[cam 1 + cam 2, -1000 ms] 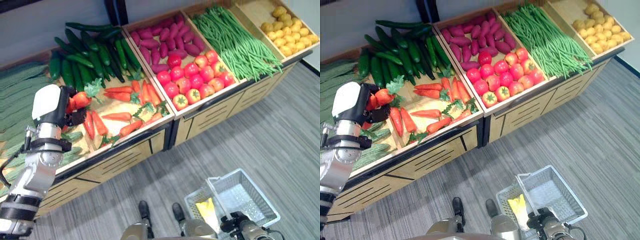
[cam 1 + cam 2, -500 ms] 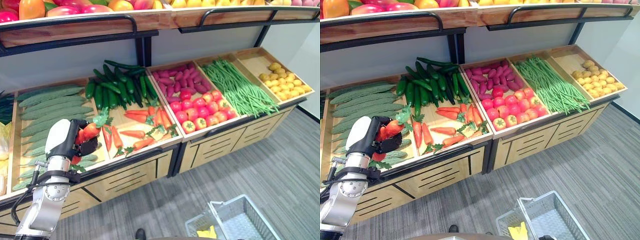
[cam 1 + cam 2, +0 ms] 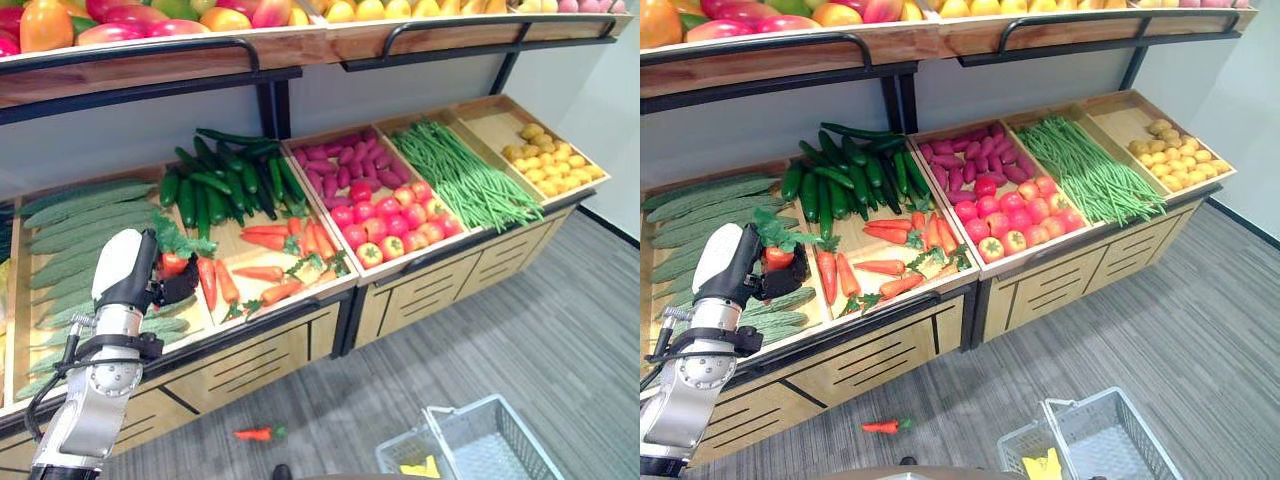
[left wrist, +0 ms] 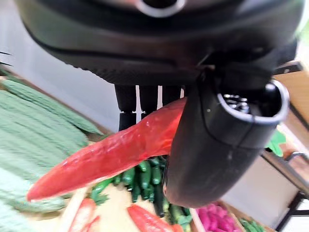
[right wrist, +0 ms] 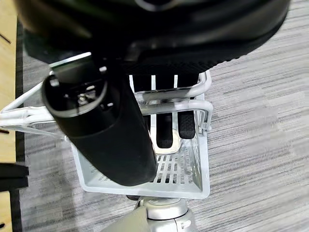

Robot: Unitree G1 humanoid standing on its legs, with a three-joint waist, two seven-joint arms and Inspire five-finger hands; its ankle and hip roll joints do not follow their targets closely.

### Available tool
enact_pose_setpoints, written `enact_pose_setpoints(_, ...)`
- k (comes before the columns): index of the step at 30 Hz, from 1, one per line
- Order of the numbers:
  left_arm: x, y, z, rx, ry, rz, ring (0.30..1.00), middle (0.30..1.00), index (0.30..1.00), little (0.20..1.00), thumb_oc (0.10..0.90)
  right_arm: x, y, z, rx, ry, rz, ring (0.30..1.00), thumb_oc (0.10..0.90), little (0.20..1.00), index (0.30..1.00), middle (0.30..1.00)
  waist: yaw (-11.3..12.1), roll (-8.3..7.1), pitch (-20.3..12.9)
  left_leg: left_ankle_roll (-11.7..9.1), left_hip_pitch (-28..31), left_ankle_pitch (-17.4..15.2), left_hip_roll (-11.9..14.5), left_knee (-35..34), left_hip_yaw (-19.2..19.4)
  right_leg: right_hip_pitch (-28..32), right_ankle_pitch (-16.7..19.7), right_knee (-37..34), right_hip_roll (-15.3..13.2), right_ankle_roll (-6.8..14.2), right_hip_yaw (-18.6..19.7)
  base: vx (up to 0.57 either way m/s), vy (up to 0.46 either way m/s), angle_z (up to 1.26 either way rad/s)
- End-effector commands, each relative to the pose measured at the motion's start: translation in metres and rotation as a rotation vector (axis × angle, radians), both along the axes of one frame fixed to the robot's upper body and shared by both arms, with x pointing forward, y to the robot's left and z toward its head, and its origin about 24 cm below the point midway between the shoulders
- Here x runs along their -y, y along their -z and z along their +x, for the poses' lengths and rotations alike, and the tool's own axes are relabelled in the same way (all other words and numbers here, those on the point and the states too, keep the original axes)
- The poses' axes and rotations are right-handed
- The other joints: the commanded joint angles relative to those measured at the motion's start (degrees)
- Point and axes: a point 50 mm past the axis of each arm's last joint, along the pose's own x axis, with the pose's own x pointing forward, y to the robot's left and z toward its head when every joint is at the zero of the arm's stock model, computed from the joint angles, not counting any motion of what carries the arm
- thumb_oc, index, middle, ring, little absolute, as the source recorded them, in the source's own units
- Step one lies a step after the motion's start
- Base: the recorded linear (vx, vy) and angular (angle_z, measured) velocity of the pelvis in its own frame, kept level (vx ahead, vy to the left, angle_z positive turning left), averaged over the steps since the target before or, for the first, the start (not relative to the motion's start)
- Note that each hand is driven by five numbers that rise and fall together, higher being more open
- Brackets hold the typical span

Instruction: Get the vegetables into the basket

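Fingers (image 4: 126, 104) of the left hand (image 3: 135, 282) clasp a carrot (image 4: 111, 153) (its leafy end showing); right hand (image 5: 116, 125) grips the basket's handle (image 5: 178, 107).

A wooden display stand (image 3: 300, 330) stands on grey striped carpet (image 3: 560, 300), fruit (image 3: 150, 15) on its upper shelf.

Head stereo downward on shared stand (image 3: 300, 310); close wrist cameras.

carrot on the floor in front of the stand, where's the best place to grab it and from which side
Judging by its pose, take the fallen carrot around the middle of its orange body, coming straight down from above. It lies flat on the carpet, its green top toward the basket, so a hand could pinch across the width. The leafy end looks too thin to grip. The left hand is shut on another carrot.
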Motion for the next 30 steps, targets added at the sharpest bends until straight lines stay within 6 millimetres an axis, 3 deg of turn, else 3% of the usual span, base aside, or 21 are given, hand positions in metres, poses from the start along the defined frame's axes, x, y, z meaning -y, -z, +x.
enact_pose_setpoints(1,0.026,-0.07,0.022,0.328,0.146,0.035,0.3,0.3,0.3,0.3,0.4,0.011,-0.003,-0.001,0.019,0.067,-0.033,0.3,0.4,0.3,0.3,0.3,-2.5,1.54,0.1,-0.4,3.8,-7.3,-0.8,0.6,2.4,-8.3,2.8,5.9,-3.6,7.3,-0.9,-0.02,0.091,-0.4)
enact_pose_setpoints(6,0.032,-0.075,0.025,0.353,0.176,0.035,0.3,0.3,0.3,0.3,0.4,0.012,-0.004,0.001,0.046,0.087,-0.044,0.3,0.4,0.3,0.3,0.3,-5.1,2.04,1.3,0.4,5.0,-8.9,-1.0,1.0,7.2,-10.3,4.1,6.7,-3.3,9.1,2.4,0.01,0.055,-0.49)
enact_pose_setpoints(7,0.032,-0.076,0.025,0.355,0.176,0.036,0.3,0.3,0.3,0.3,0.4,0.011,-0.004,0.002,0.047,0.086,-0.043,0.3,0.4,0.3,0.3,0.3,-4.7,1.89,1.4,0.2,4.9,-8.4,-0.9,0.8,7.7,-10.7,4.7,6.7,-3.2,9.0,2.8,-0.01,0.032,-0.8)
enact_pose_setpoints(8,0.034,-0.08,0.026,0.373,0.186,0.043,0.3,0.3,0.3,0.3,0.4,0.011,-0.004,0.005,0.056,0.071,-0.046,0.3,0.4,0.3,0.3,0.3,-5.4,1.87,2.4,0.3,5.3,-9.0,-0.9,1.6,10.4,-12.3,6.0,7.1,-3.6,9.9,2.1,-0.07,-0.045,-0.99)
enact_pose_setpoints(9,0.035,-0.082,0.027,0.379,0.186,0.05,0.3,0.3,0.3,0.3,0.4,0.011,-0.005,0.008,0.062,0.06,-0.047,0.3,0.4,0.3,0.3,0.3,-5.1,1.72,2.9,0.1,5.2,-9.3,-0.6,2.2,11.8,-13.2,6.8,7.3,-4.5,10.2,-0.2,-0.08,-0.076,-1.37)
enact_pose_setpoints(10,0.035,-0.087,0.027,0.398,0.189,0.065,0.3,0.3,0.3,0.3,0.4,0.011,-0.005,0.012,0.073,0.053,-0.053,0.3,0.4,0.3,0.3,0.3,-4.5,1.74,3.7,-0.5,5.2,-10.3,0.7,3.4,14.5,-14.6,7.3,8.0,-7.7,10.1,-8.8,-0.09,-0.101,-1.15)
enact_pose_setpoints(11,0.035,-0.087,0.027,0.399,0.189,0.066,0.3,0.3,0.3,0.3,0.4,0.01,-0.005,0.013,0.074,0.053,-0.052,0.3,0.4,0.3,0.3,0.3,-4.6,1.57,3.7,-0.6,4.9,-9.9,0.8,3.6,14.5,-14.8,7.7,7.9,-7.7,9.9,-8.8,-0.03,-0.09,-1.72)
enact_pose_setpoints(12,0.034,-0.09,0.027,0.408,0.185,0.082,0.3,0.3,0.3,0.3,0.4,0.01,-0.005,0.016,0.084,0.043,-0.057,0.3,0.4,0.3,0.3,0.3,-4.7,1.48,3.7,-1.1,5.6,-10.6,1.5,4.0,16.5,-15.5,8.4,8.0,-9.9,9.7,-14.1,-0.02,-0.056,-1.53)
enact_pose_setpoints(13,0.034,-0.09,0.026,0.409,0.184,0.083,0.3,0.3,0.3,0.3,0.4,0.01,-0.005,0.017,0.085,0.041,-0.056,0.3,0.4,0.3,0.3,0.3,-4.7,1.29,3.7,-1.2,5.4,-10.2,1.5,4.1,16.6,-15.6,8.8,7.9,-9.9,9.5,-14.0,0.04,-0.059,-1.67)
enact_pose_setpoints(15,0.03,-0.089,0.025,0.403,0.164,0.087,0.3,0.3,0.3,0.3,0.4,0.011,-0.006,0.016,0.078,0.033,-0.064,0.3,0.4,0.3,0.3,0.3,-3.9,0.58,3.6,-1.7,6.9,-11.4,2.0,4.8,20.3,-15.6,10.8,8.0,-14.0,9.8,-23.5,0.04,-0.078,-0.88)
enact_pose_setpoints(17,0.026,-0.087,0.023,0.39,0.147,0.087,0.3,0.3,0.3,0.3,0.4,0.01,-0.005,0.016,0.071,0.021,-0.059,0.3,0.4,0.3,0.3,0.3,-3.4,0.14,3.9,-1.8,7.4,-11.7,2.6,5.5,22.8,-15.6,11.1,8.6,-16.1,9.6,-29.1,0.04,-0.053,-0.69)
enact_pose_setpoints(19,0.022,-0.083,0.021,0.378,0.128,0.085,0.3,0.3,0.3,0.3,0.4,0.008,-0.005,0.014,0.059,0.014,-0.057,0.3,0.4,0.3,0.3,0.3,-2.7,-0.04,3.6,-2.0,8.3,-13.6,3.0,6.2,23.0,-14.1,10.3,8.1,-16.7,10.4,-31.2,0.06,-0.023,-0.7)
enact_pose_setpoints(24,0.022,-0.078,0.019,0.357,0.128,0.067,0.3,0.3,0.3,0.3,0.4,0.011,-0.005,0.008,0.044,0.017,-0.065,0.3,0.4,0.3,0.3,0.3,-3.3,-0.51,3.1,-2.2,9.3,-15.1,3.6,8.8,24.3,-13.0,9.3,7.7,-15.6,9.7,-30.0,0.07,-0.075,-0.42)
enact_pose_setpoints(30,0.024,-0.069,0.019,0.33,0.135,0.024,0.3,0.3,0.3,0.3,0.4,0.019,-0.007,0.002,0.035,0.036,-0.083,0.3,0.4,0.3,0.3,0.3,-4.5,0.7,3.2,-3.4,10.2,-15.3,6.1,10.6,24.7,-11.6,6.2,7.9,-12.9,8.2,-28.3,0.05,-0.106,-0.19)
